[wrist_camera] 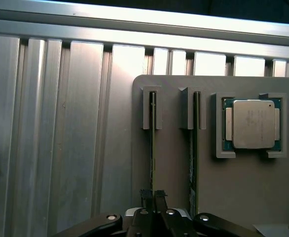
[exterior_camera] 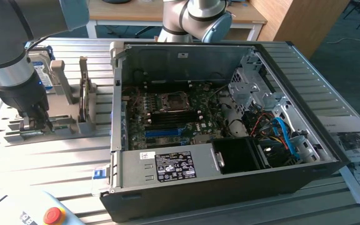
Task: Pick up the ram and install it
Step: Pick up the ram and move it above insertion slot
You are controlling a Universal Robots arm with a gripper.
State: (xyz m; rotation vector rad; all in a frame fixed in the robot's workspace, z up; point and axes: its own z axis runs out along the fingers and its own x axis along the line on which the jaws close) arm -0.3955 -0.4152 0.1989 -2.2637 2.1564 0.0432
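1. Table [exterior_camera: 55, 159]: ribbed aluminium slats. In the wrist view a wide bare stretch [wrist_camera: 85, 123] runs beside the claw, on the side away from the processor, up to a raised rail at the table edge.
2. Case [exterior_camera: 186, 187]: open-topped, lying flat, well to the exterior view's right of the claw. Its near wall edge stands just beside the holder. The board [exterior_camera: 174, 112] inside is uncovered.
3. Holder [wrist_camera: 171, 163]: grey block directly under the claw, with its edge meeting bare slats.
4. Ram [wrist_camera: 152, 148]: on edge in the outermost slot, running straight out from the claw, with its middle between the fingertips.
5. Second stick [wrist_camera: 193, 158]: on edge in the next slot, parallel and near, apart from the claw.
6. Processor [wrist_camera: 253, 123]: flat in its pocket, beyond the second stick.
7. Claw [wrist_camera: 153, 196] [exterior_camera: 37, 123]: down on the holder, jaws narrow, pinching the ram's top edge.
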